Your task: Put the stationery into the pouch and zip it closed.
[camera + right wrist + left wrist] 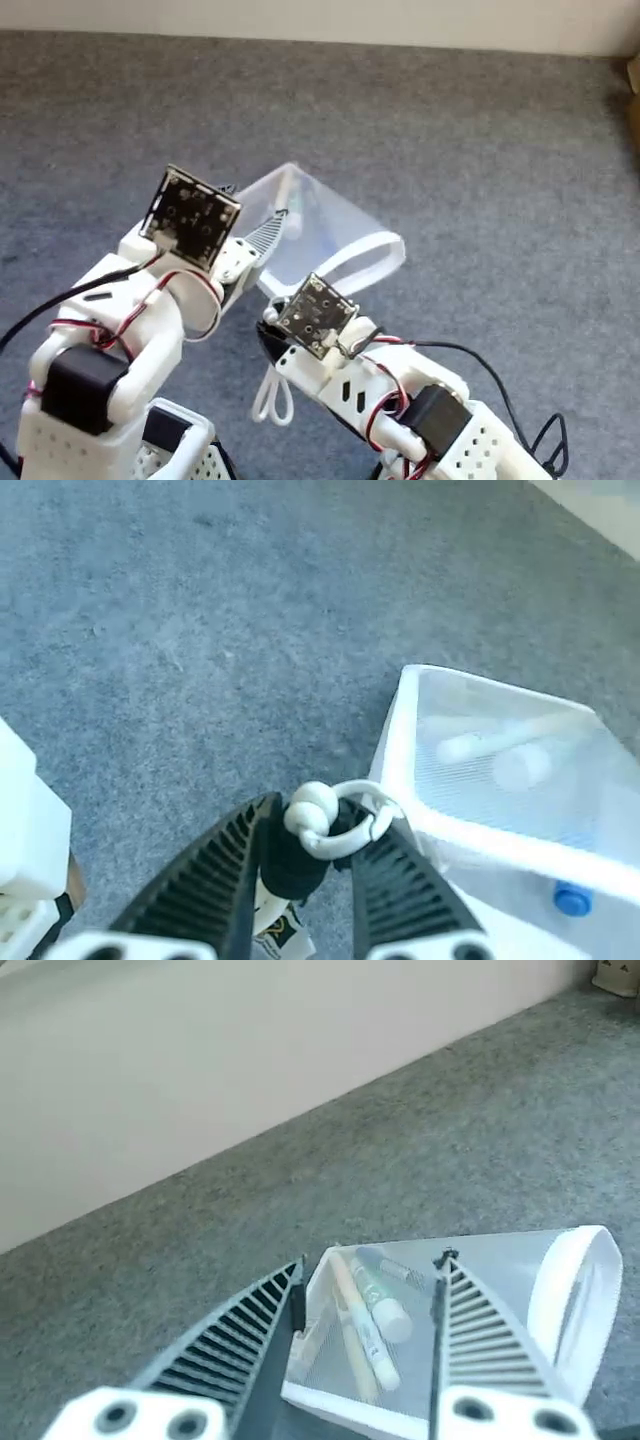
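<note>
A translucent white mesh pouch [320, 225] lies on the grey carpet in front of both arms. Through its mesh [500, 1260] I see the stationery [375, 1310]: a pencil, a pen and a white tube. My left gripper [370, 1275] is open, with its fingers above the pouch's left end. My right gripper [315, 830] is shut on the zipper pull [325, 815], a white ring with a bead, at the pouch's corner [400, 770]. The pale shapes of the stationery [490, 745] show inside the pouch there too.
A white cord loop [272, 395] hangs below the right gripper [272, 325]. The pouch's white rim [365, 260] curves out on its right side. Grey carpet [500, 150] runs in every direction, and a pale wall [200, 1060] stands at the far edge.
</note>
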Controlling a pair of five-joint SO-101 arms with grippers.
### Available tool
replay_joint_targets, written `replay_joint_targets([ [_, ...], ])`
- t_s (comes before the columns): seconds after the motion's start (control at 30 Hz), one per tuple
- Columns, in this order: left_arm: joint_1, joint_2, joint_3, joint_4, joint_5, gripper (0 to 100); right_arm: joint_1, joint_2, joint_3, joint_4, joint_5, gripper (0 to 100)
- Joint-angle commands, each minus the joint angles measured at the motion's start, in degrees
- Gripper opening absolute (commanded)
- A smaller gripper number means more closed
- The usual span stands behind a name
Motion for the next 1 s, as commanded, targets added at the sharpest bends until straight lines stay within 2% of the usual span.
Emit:
replay_joint_targets([
  [0.0,-3.0,-0.4,-4.4,1.6,-0.4,21,1.9,-1.1,-1.1,-1.1,0.4,0.5],
  [0.07,-5.8,-0.4,-4.4,2.5,-1.1,21,4.7,-1.1,-1.5,-1.1,0.4,0.5],
  [0.27,-8.2,-0.7,-4.7,10.2,-12.2,21,13.5,-1.1,-2.1,-1.1,0.7,0.5],
  [0.47,-7.7,-0.4,-4.0,17.1,-22.9,21,18.2,-1.1,-8.7,3.7,0.7,0.5],
  [0.6,-4.0,-0.4,-2.1,17.8,-27.5,21,18.9,-1.1,-13.1,7.4,0.7,0.5],
  [0.77,1.7,-0.3,3.7,15.2,-28.1,24,18.6,-1.1,-14.7,10.6,0.7,0.5],
  [0.97,3.3,-0.3,13.3,1.0,-23.5,25,18.5,-1.2,-14.7,10.7,0.7,0.5],
])
